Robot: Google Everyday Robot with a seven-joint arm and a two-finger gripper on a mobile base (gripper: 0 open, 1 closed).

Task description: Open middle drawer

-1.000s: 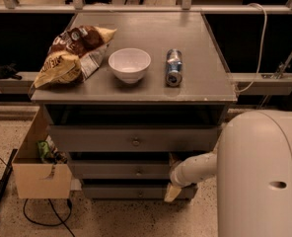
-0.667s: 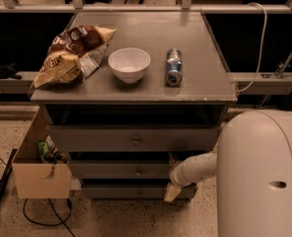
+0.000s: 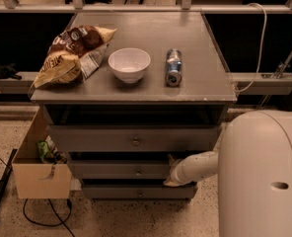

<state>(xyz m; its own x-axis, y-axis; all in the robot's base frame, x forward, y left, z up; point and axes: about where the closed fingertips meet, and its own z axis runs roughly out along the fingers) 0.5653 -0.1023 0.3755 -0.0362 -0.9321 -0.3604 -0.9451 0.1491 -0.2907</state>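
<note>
One risk: knob [image 3: 138, 171] on middle drawer [image 3: 106, 171] is just left of our claw [image 3: 171, 177], so we may miss it. Claw's half open and closing.

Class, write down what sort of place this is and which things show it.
Probably a robot test space in an office or lab: a robot's gripper sits at the middle drawer, loose cables cross the speckled floor, and a chip bag, bowl and can are set on top.
</note>
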